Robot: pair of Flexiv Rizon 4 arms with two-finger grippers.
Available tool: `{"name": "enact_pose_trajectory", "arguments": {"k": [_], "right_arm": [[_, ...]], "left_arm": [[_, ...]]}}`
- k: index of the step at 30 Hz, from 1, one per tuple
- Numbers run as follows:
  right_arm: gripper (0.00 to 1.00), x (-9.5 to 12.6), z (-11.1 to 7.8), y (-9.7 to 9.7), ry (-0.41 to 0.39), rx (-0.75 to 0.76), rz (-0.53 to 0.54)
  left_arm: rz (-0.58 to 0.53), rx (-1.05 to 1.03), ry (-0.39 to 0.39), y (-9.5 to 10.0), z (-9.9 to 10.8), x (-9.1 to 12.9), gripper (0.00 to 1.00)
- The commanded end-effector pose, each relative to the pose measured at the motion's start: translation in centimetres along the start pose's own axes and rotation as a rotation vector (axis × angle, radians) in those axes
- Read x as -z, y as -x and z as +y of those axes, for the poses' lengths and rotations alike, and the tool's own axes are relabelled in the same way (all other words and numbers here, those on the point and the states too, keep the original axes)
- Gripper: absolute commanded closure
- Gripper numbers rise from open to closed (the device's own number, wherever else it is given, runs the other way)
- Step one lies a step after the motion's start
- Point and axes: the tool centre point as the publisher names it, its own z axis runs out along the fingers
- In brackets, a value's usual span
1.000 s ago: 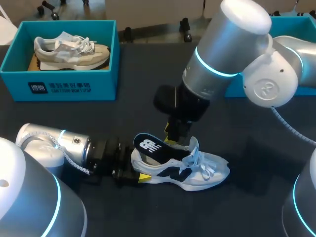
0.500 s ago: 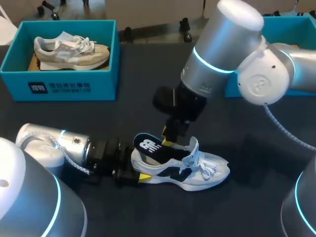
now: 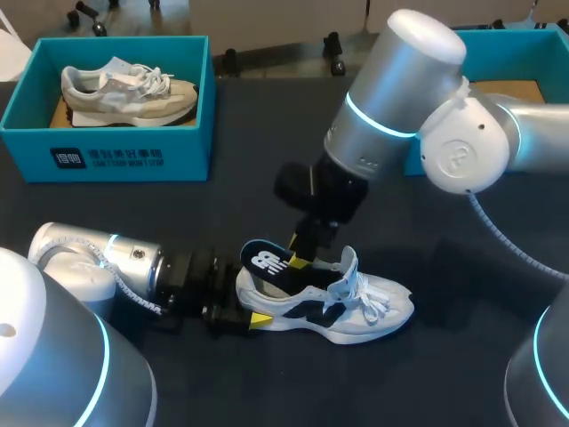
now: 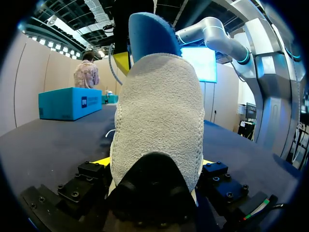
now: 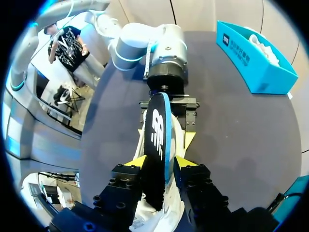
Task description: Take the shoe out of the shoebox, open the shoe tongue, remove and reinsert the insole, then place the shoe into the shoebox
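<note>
Insole (image 5: 157, 130), dark, curved, between right claw's part-open fingers; left claw (image 4: 154, 165) clamps fuzzy-heeled shoe (image 3: 360, 313).

off-task items: table, spare box, spare sneaker
dark table (image 3: 444, 378); at its far left corner sits an open teal box (image 3: 107, 160) holding a beige-and-white sneaker (image 3: 129, 89), upright on its sole on brown paper (image 3: 60, 114), toe toward the table's middle.

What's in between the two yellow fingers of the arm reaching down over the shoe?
The dark insole, standing on edge out of the white shoe. The right gripper is part open around it, clearest in the right wrist view.
</note>
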Motion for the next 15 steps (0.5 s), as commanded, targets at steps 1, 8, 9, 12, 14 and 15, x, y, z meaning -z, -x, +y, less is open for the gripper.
{"name": "enact_pose_trajectory", "arguments": {"k": [1,8,9,12,14,15], "right_arm": [[0.68,-0.99,0.1,0.25,0.006,0.0,0.014],[0.77,-1.79,0.05,0.04,0.017,0.003,0.038],[0.78,-1.82,0.05,0.01,0.017,0.003,0.04],[1.0,-1.85,0.03,-0.06,0.017,0.004,0.042],[1.0,-1.88,0.1,-0.12,0.017,0.007,0.043],[1.0,-1.92,0.19,-0.12,0.016,0.013,0.045]], "left_arm": [[0.0,0.0,0.002,-0.02,0.01,0.09,1.0],[0.0,0.0,0.002,-0.02,0.01,0.09,1.0],[0.0,0.0,0.002,-0.02,0.01,0.09,1.0],[0.0,0.0,0.002,-0.02,0.01,0.09,1.0],[0.0,0.0,0.002,-0.02,0.01,0.09,1.0],[0.0,0.0,0.002,-0.02,0.01,0.09,1.0]]}}
